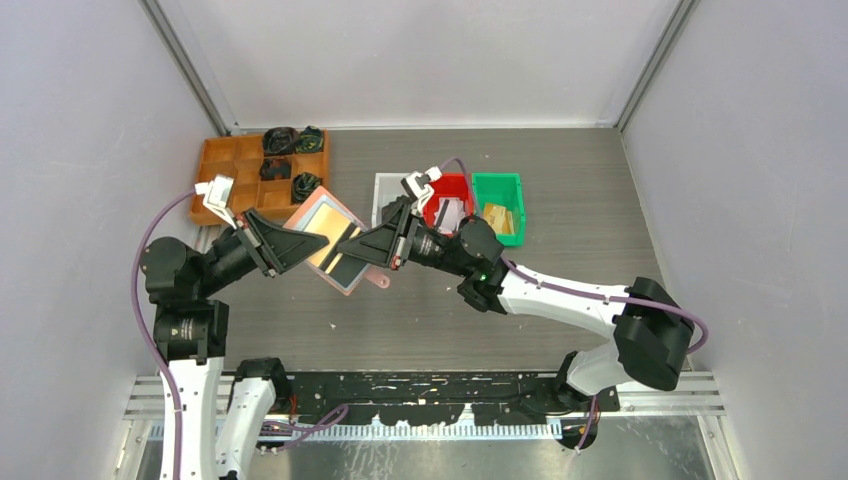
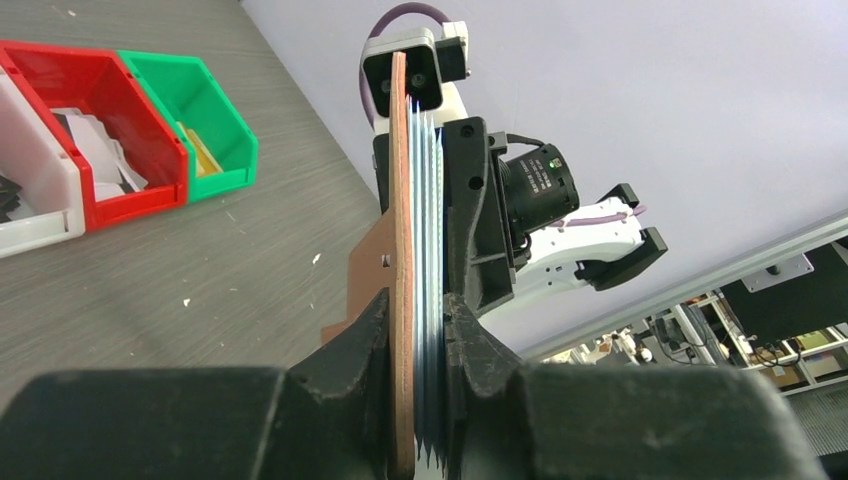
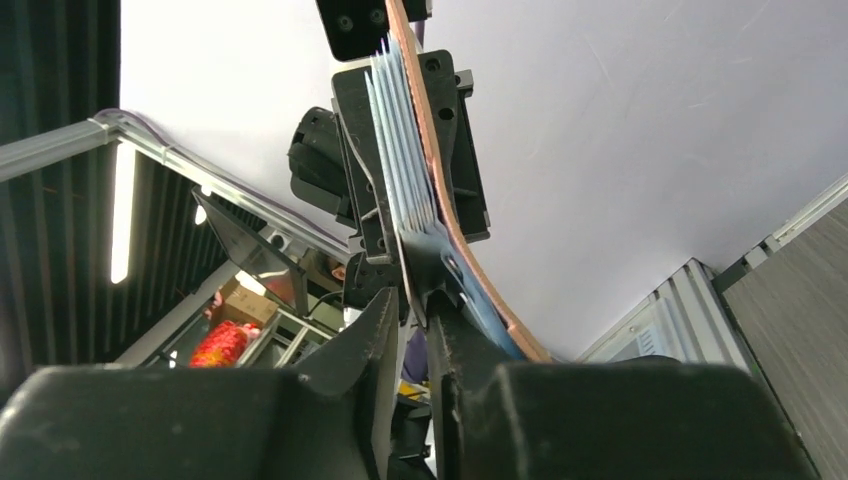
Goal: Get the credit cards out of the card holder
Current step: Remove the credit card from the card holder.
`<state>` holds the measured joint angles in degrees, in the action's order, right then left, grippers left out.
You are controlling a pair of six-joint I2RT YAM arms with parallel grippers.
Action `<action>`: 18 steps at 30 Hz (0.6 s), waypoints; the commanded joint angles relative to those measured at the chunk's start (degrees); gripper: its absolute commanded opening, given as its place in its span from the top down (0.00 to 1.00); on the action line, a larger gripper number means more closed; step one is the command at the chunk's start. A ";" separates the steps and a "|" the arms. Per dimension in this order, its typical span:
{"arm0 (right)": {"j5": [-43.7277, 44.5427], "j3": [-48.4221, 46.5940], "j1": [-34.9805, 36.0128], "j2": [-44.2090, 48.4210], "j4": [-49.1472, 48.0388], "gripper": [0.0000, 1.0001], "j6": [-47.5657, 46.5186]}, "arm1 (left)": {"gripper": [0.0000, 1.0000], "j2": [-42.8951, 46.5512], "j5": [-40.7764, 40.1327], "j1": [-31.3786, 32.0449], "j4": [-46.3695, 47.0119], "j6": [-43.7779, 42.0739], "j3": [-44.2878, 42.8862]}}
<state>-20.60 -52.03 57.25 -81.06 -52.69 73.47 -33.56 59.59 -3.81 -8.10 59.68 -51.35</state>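
Credit cards [image 2: 428,250] are edge-on in both wrist views, so I can't see their faces. From the top, my left gripper [image 1: 292,243] and right gripper [image 1: 368,245] cover the card holder's [image 1: 322,228] 9 and 3 o'clock ends. The dark lumps [image 1: 283,140] in the wooden tray [image 1: 225,160] at 11 o'clock are too small to identify.

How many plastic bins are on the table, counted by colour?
red bin: 1
green bin: 1
white bin: 1
Total: 3
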 commanded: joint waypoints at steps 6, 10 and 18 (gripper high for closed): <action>1.96 0.11 -0.40 0.75 -1.70 0.99 -0.49 | 0.93 0.81 0.12 0.26 1.13 -1.40 -3.90; 2.37 3.60 -0.69 3.14 -1.13 0.99 -2.16 | 0.94 0.62 -0.59 0.27 1.20 -1.41 -4.27; 2.85 9.17 -0.80 6.27 -1.10 0.99 -2.90 | 0.93 0.23 -1.60 0.21 1.45 -1.15 -4.93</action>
<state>-18.98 -45.28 57.12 -76.95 -54.08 72.27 -33.82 59.13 -3.40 -11.92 58.19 -52.34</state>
